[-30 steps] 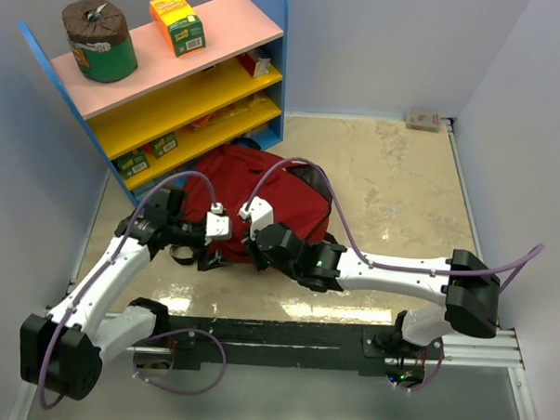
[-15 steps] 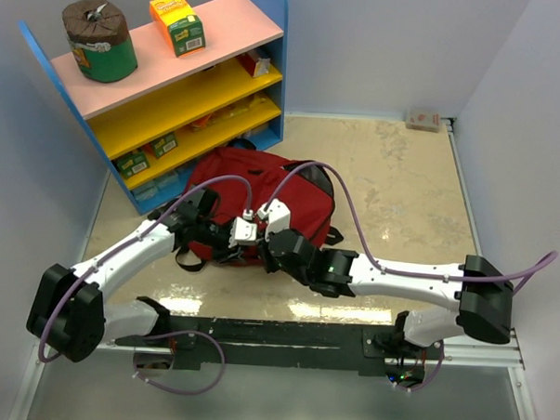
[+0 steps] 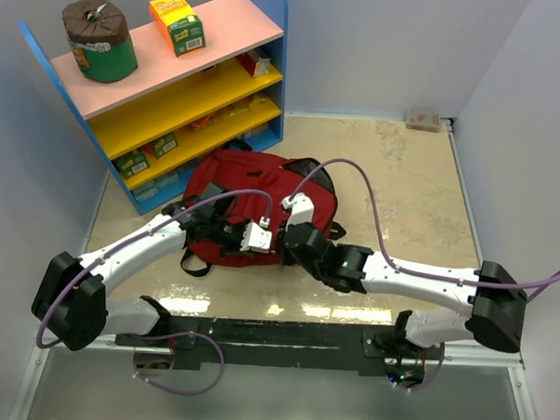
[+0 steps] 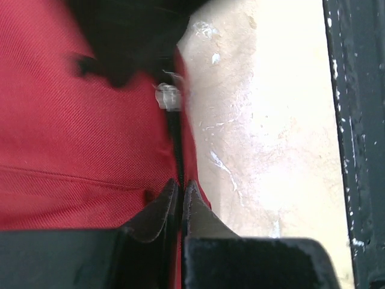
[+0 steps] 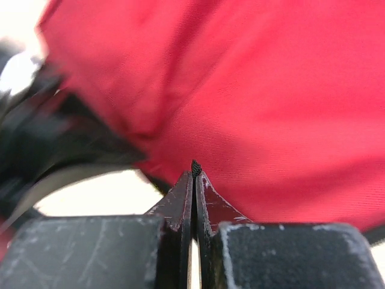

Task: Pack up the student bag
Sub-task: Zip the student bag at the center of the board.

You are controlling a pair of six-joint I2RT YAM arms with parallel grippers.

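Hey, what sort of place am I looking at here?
Probably a robot test cell staged as a school corner: plain white walls box in a table, a blue, pink and yellow shelf stands at the back, and a red student bag lies beside it.

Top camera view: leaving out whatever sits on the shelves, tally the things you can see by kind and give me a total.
red backpack: 1
shelf unit: 1
robot arms: 2, the left arm and the right arm
small box in the far right corner: 1
Total: 5
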